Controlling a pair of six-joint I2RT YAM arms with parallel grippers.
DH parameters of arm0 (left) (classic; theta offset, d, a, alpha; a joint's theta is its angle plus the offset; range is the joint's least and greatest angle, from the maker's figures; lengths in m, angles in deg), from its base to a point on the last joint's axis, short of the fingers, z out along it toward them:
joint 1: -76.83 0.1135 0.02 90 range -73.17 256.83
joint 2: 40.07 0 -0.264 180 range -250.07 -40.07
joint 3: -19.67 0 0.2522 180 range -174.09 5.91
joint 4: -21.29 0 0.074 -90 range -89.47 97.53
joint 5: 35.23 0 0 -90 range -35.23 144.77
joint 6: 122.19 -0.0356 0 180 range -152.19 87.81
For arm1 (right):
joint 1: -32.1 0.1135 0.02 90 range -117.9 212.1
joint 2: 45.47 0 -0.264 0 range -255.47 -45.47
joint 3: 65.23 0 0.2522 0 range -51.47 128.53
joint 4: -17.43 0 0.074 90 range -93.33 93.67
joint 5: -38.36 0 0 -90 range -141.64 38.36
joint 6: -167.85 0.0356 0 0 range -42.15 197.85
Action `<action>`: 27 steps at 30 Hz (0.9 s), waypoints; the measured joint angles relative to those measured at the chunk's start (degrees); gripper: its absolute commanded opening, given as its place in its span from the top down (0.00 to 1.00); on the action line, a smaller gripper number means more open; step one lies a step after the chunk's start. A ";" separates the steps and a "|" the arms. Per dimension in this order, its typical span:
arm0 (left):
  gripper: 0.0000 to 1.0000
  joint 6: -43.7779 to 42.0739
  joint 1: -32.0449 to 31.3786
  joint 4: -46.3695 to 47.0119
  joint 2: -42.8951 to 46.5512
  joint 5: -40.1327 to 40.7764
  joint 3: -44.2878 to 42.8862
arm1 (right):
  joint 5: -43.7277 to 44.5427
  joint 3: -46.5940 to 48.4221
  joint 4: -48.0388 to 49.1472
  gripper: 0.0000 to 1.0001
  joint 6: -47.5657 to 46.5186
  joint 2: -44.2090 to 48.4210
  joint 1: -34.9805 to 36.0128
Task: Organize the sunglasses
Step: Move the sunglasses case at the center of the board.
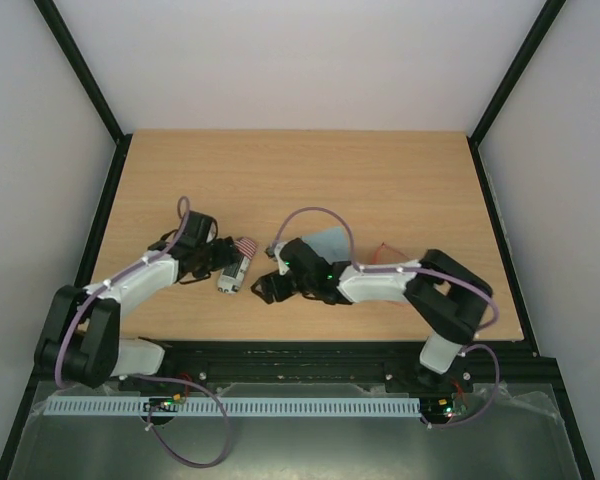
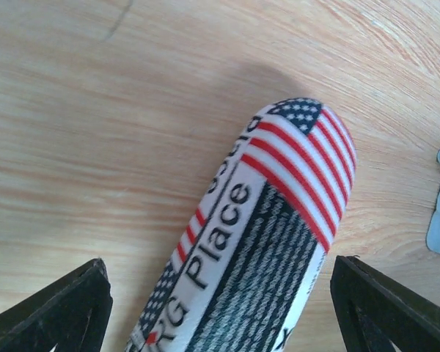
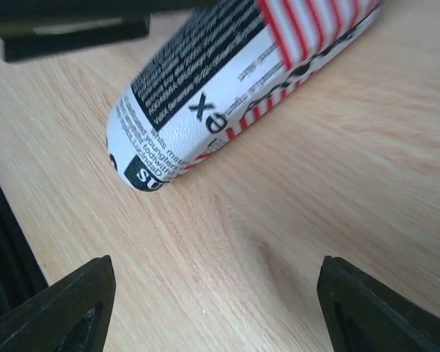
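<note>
Top view: wooden surface (image 1: 380, 170), both arms reaching in toward its middle.

Sunglasses (image 1: 385, 250): thin red-orange frame, lying on the surface at about 4 o'clock from its centre, just past the right arm's forearm and partly hidden by it. Neither gripper is near them. Folded or unfolded, cannot tell.

Light blue cloth (image 1: 330, 240): flat on the surface, at 9 o'clock from the sunglasses and partly under the right arm.

Flag-patterned case (image 1: 235, 270): lying at about 8 o'clock from centre, long axis running 7 to 1 o'clock, stars-and-stripes end toward 1.

Left gripper (image 2: 218, 264): spread wide, one finger on each side of the case, with bare wood showing between each finger and the case.

Right gripper (image 3: 214, 260): spread, only bare wood between its fingers. It sits low at 4 o'clock from the case. The white printed end of the case lies just ahead of it, apart from both fingers.
</note>
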 measured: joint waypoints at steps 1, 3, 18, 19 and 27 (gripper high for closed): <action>0.16 -0.90 -0.81 -0.37 -0.79 0.66 -0.94 | 1.03 -1.73 0.42 0.23 0.70 2.29 -0.24; 0.20 -3.17 -2.99 -1.11 -2.93 2.25 -3.17 | 2.93 -4.72 1.73 0.21 1.99 6.58 -0.94; 0.36 -15.65 -15.04 -7.41 -22.47 8.52 -20.83 | 12.90 -15.04 5.64 0.19 11.34 17.55 -8.55; 0.36 -16.39 -15.47 -7.61 -22.62 8.76 -21.27 | 13.49 -15.50 5.62 0.19 11.72 18.53 -8.74; 0.21 -21.97 -19.45 -7.34 -23.82 7.10 -22.84 | 16.22 -16.31 3.61 0.12 7.28 25.99 -9.88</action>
